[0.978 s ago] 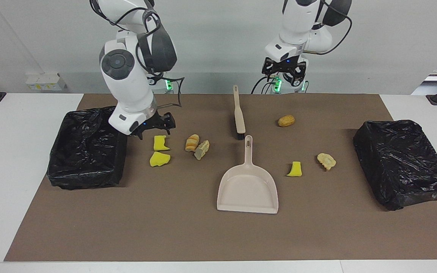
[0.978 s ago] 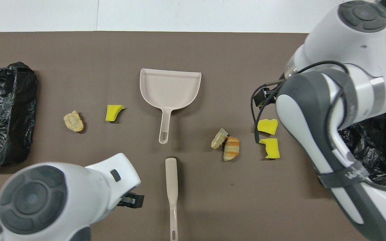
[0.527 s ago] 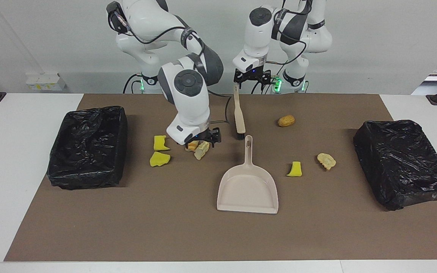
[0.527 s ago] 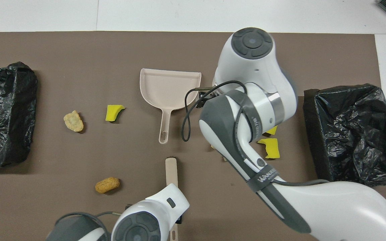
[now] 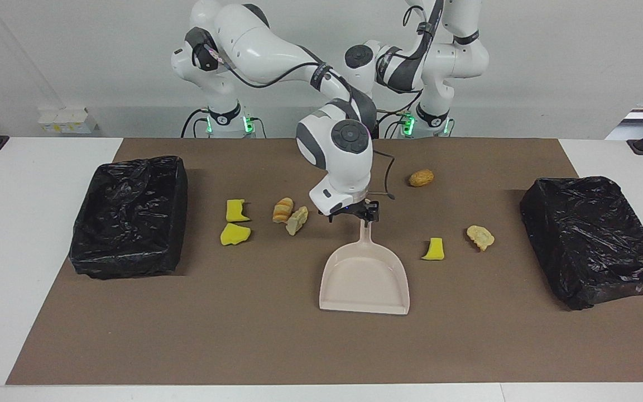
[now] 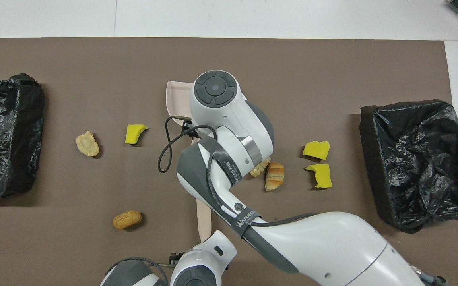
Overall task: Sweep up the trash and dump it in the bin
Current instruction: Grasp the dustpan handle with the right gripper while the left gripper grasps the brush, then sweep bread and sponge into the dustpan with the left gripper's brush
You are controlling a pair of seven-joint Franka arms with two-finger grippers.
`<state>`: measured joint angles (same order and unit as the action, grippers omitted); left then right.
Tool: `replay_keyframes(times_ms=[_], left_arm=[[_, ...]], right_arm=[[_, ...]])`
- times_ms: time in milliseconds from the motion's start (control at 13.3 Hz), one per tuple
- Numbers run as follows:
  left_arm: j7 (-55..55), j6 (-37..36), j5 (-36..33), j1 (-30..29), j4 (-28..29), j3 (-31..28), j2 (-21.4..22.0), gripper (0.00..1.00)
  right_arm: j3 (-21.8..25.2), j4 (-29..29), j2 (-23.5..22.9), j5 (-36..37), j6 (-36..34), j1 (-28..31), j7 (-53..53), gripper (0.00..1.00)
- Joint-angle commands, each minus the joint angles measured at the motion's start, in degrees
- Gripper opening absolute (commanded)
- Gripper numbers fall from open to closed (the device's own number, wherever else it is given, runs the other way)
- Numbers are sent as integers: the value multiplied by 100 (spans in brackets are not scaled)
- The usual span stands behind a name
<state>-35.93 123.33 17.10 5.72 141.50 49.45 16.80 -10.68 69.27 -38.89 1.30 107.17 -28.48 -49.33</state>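
The trash lies scattered on the brown mat: two yellow sponge chunks (image 5: 235,222), a croissant lump (image 5: 282,210) touching a tan lump (image 5: 297,219), a brown bread piece (image 5: 421,177), another sponge chunk (image 5: 434,249) and a pale lump (image 5: 480,237). My right gripper (image 5: 353,215) stands open low over the top end of the beige dustpan's (image 5: 365,279) handle. The beige brush (image 6: 203,220) lies nearer the robots, mostly covered by the arms. My left gripper is over the brush handle's end, hidden under its own wrist (image 6: 197,268).
A black-lined bin (image 5: 129,215) sits at the right arm's end of the table and another black-lined bin (image 5: 595,240) at the left arm's end. The right arm stretches across the mat's middle, above the brush.
The right arm swung from beside its bin, over the sponge and croissant pieces, to the dustpan handle. The left arm moved across to the brush handle's end.
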Motion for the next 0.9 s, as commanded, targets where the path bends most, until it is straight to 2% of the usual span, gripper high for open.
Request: replay_keyframes(times_ms=[0,75,226,301,376,452,527,602,677,828], left_arm=[[-81,331,74,114,185,29,25,86],[-81,392,74,114,211,38,25,75],[-11,358,83,105,246,30,-2,47],[42,306,74,88,247,30,-10,24],[103,262,74,61,238,21,-11,13],[260,253,74,52,220,12,-19,11],[410,174,74,44,177,3,-11,11],[716,-88,83,0,98,-32,16,11],[1171,-447,74,-53,-7,-162,51,11],[2008,-1281,74,-36,-122,-453,278,7]], right_arm=[[40,-247,-259,20,285,-209,-452,100],[66,-247,-346,63,417,-280,-568,100],[84,-230,-374,142,454,-333,-569,100],[66,-203,-365,221,445,-342,-560,89],[40,-186,-339,300,419,-342,-525,72],[14,-168,-312,388,401,-334,-473,51],[13,-151,-303,476,418,-351,-446,25],[5,-124,-295,520,427,-342,-228,6],[13,-124,-295,547,375,-351,113,0],[13,-133,-295,565,366,-308,572,0]])
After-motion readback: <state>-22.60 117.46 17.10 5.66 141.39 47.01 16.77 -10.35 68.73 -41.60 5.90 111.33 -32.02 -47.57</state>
